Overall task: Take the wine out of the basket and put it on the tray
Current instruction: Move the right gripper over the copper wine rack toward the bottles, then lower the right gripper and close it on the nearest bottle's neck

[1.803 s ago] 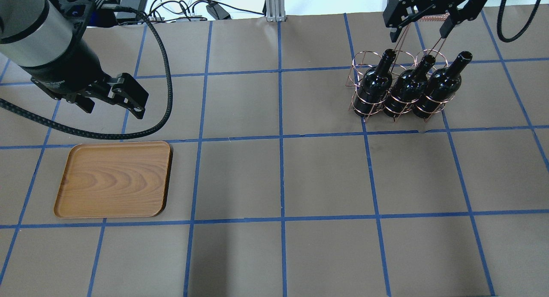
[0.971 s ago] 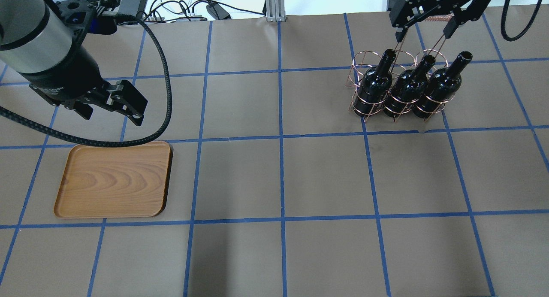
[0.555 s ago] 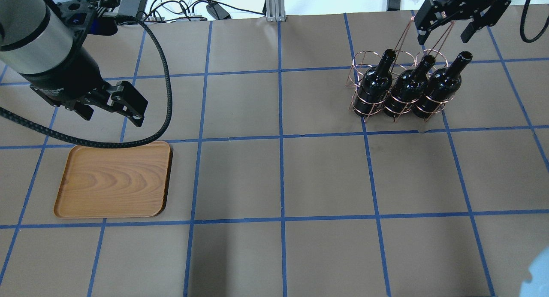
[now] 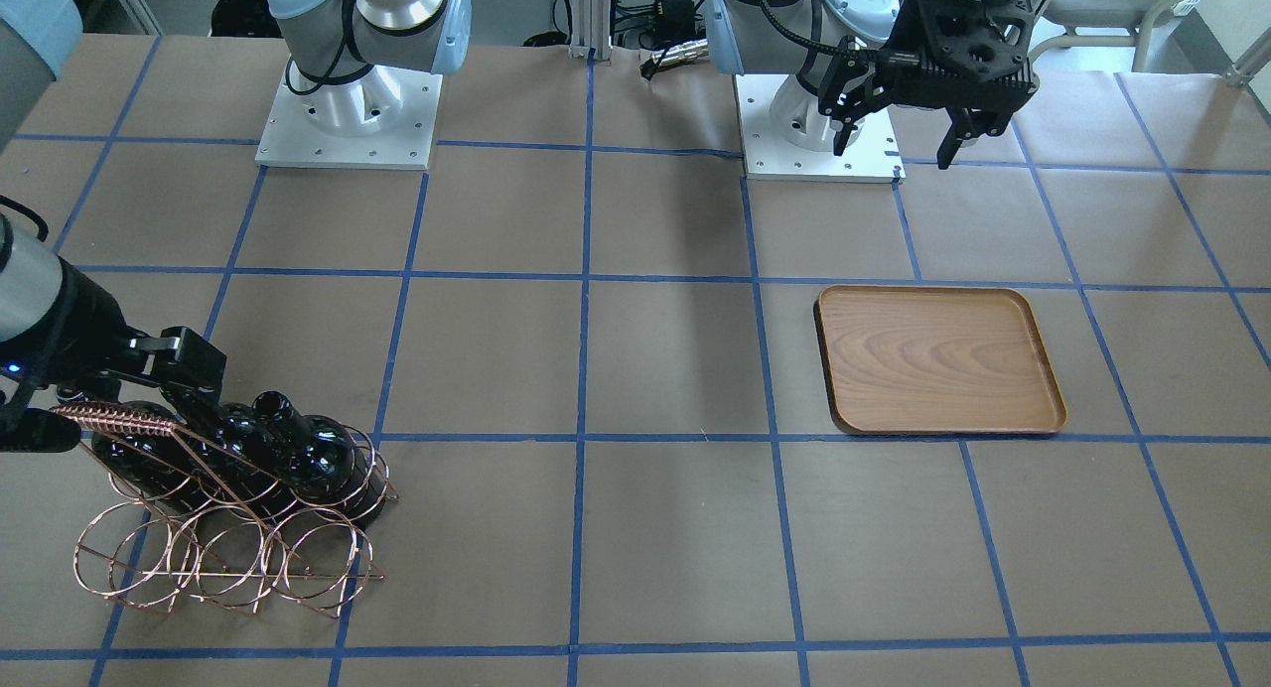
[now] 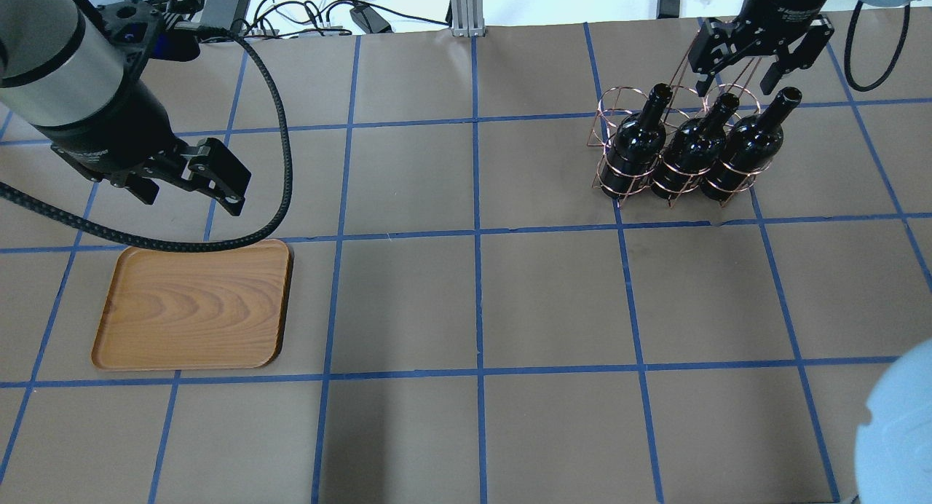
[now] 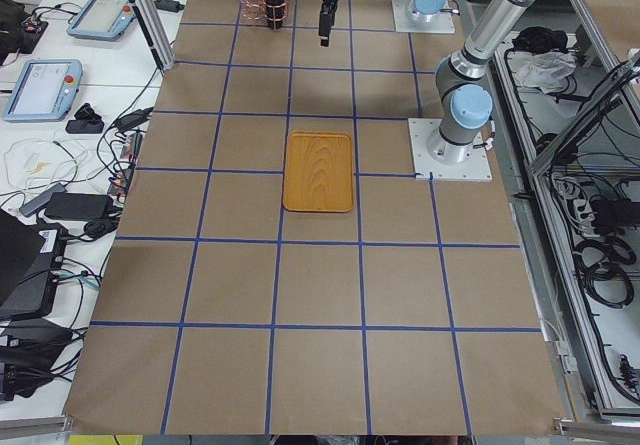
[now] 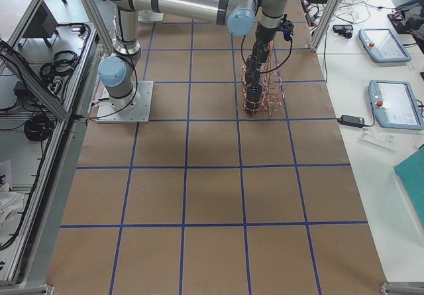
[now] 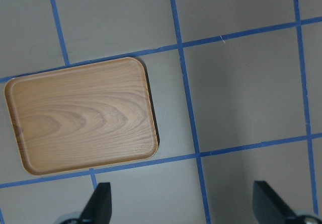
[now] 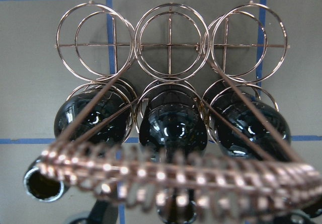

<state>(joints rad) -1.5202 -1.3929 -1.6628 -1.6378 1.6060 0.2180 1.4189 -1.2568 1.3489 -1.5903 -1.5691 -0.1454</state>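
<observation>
The desk (image 5: 473, 307) under both arms is brown paper ruled into squares by blue tape, and by my reading the job has hardly begun. The wooden tray (image 5: 193, 304) lies bare on my left side, nothing on it. Well apart from it, on the right side, stands the copper wire basket (image 9: 170, 45). All three wine bottles (image 5: 692, 148) are seated side by side in one row of its rings, necks leaning toward the slanted frame, and the other row of rings is empty. So no bottle is out yet; gripping, lifting clear, carrying across and setting down are all still to do. The right pincer (image 5: 732, 89) hangs over the basket's top end with its fingers spread wide. The coiled top bar (image 9: 171, 176) lies between them and the bottle mouths just below, and it has hold of nothing. I cannot tell whether a finger touches the wire. The left pincer (image 5: 191, 192) hovers near the tray's far edge, likewise spread wide and empty. I judge the step in hand to be closing the right pincer on the coiled top bar.
</observation>
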